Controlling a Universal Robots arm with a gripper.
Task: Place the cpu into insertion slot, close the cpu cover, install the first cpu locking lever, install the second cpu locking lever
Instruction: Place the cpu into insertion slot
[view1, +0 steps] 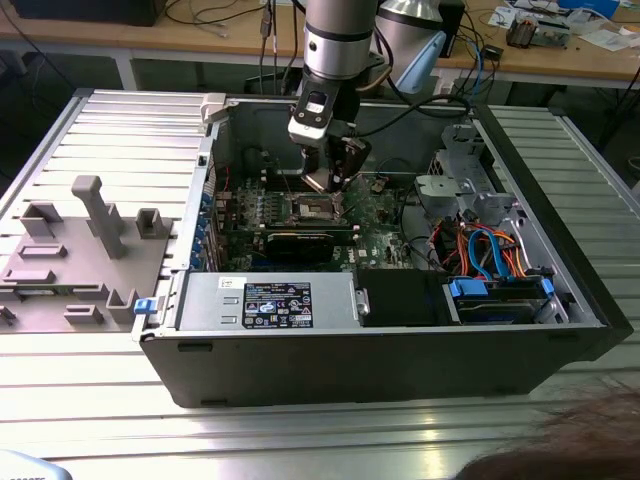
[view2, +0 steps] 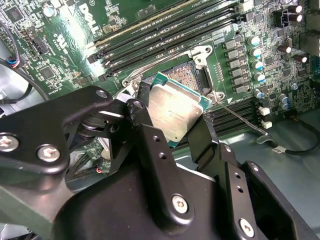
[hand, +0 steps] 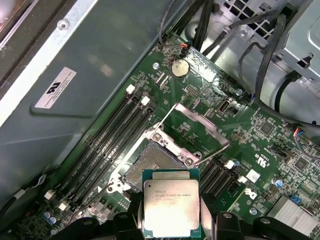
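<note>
Gripper (view2: 172, 120) clamps the cpu (hand: 171, 207) by two opposite edges, so the silver top stays level and the underside is free to seat. The chip hangs close over the insertion slot (hand: 150, 165), not yet seated. Beyond it, the cpu cover (hand: 186, 114) stands flipped open, leaving the socket exposed on the green motherboard (hand: 260, 125).

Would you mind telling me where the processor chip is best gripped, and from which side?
By two opposite thin edges, as the gripper holds the chip now. It is flat and square, so a pinch across its sides leaves the metal top and the underside untouched. Coming from above the metal top seems best, so the underside can face the open socket.
</note>
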